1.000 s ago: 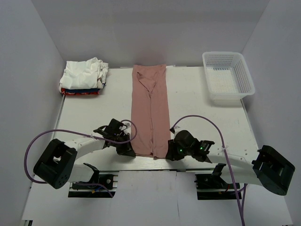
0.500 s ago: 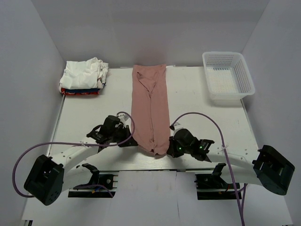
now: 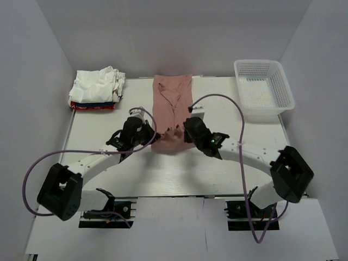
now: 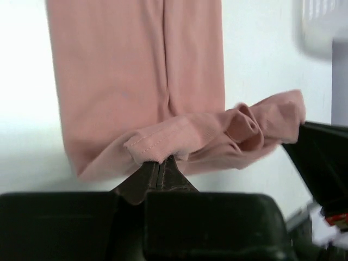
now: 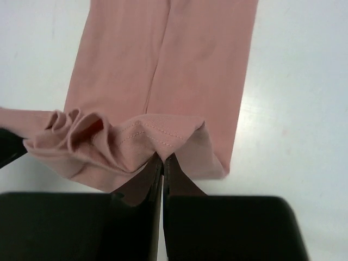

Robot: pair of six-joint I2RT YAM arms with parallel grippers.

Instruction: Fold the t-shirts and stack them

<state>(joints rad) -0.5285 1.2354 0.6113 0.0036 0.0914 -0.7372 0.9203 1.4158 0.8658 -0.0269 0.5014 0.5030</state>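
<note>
A dusty-pink t-shirt (image 3: 173,100), folded into a long narrow strip, lies down the middle of the table. Its near hem is lifted off the table and bunched over the strip's middle. My left gripper (image 3: 154,137) is shut on the hem's left corner (image 4: 149,148). My right gripper (image 3: 187,130) is shut on the right corner (image 5: 163,142). The cloth sags in folds between the two grippers. A pile of white t-shirts (image 3: 98,84) on a red one (image 3: 91,107) sits at the far left corner.
A white plastic lattice basket (image 3: 263,87) stands at the far right of the table. Purple cables loop above both arms. Grey walls close in the table on three sides.
Both grippers closed on the pink shirt's near hem corners, lifted them and carried them away from the near edge toward the strip's middle, doubling the strip over.
</note>
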